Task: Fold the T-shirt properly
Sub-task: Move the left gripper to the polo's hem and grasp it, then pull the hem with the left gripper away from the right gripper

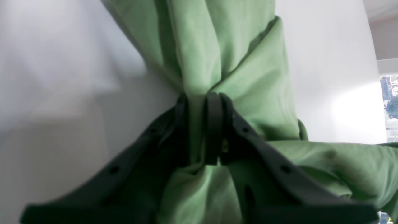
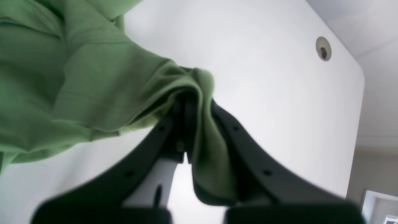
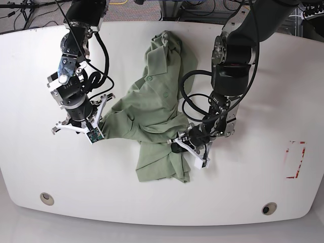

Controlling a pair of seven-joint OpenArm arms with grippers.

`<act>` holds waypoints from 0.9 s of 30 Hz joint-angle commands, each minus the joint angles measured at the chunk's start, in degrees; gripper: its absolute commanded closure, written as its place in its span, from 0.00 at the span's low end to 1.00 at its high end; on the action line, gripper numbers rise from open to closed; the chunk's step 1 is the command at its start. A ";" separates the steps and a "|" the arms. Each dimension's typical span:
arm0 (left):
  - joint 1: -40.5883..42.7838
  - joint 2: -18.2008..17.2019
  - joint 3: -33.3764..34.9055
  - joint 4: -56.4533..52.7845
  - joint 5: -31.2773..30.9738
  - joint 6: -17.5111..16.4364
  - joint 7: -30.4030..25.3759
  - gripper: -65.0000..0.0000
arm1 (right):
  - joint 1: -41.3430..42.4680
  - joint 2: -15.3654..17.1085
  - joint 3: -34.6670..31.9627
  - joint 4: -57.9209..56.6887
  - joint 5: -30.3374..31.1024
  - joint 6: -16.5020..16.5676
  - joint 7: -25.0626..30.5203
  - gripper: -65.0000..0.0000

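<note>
- Base view: shirt (image 3: 152, 109) lies crumpled mid-table (image 3: 283, 76), running from the far edge toward the near one; no neat fold shows, so nearly all the folding is left.
- Left gripper (image 1: 202, 130) is pinched on bunched cloth, low by the shirt's near part.
- Right gripper (image 2: 192, 124) is clamped on a fold, probably a sleeve, and angled down.

one crumpled sage-green knit T-shirt (image 3: 152, 109), two black robot arms, two black-fingered grippers, left gripper (image 1: 202, 124), right gripper (image 2: 192, 109), one white rounded table (image 3: 152, 202), two round grommet holes at 5 and 7 o'clock
</note>
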 commanded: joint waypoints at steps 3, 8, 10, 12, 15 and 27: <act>0.47 -0.19 -0.12 7.43 -0.72 -0.59 1.95 0.95 | 1.21 0.32 -0.03 0.91 0.44 -0.12 1.41 1.00; 5.48 -2.92 -0.12 20.88 -0.72 -0.67 9.15 0.98 | 1.21 0.32 2.08 1.27 0.44 -0.12 1.41 1.00; 8.03 -3.80 -0.20 27.65 -0.72 -0.59 11.88 0.98 | 1.30 0.32 4.45 1.35 0.44 -0.12 1.41 1.00; 10.14 -4.50 -0.38 33.71 -0.72 -0.50 14.52 0.98 | 2.00 0.32 6.74 1.27 0.44 -0.12 1.41 1.00; 13.04 -6.61 -2.93 41.98 -0.72 -0.50 18.30 0.98 | 2.44 0.32 10.61 1.18 0.44 -0.12 1.41 1.00; 19.81 -12.32 -14.27 66.86 -0.81 -4.19 28.76 0.98 | 7.01 0.32 17.64 1.00 0.44 -0.12 1.41 1.00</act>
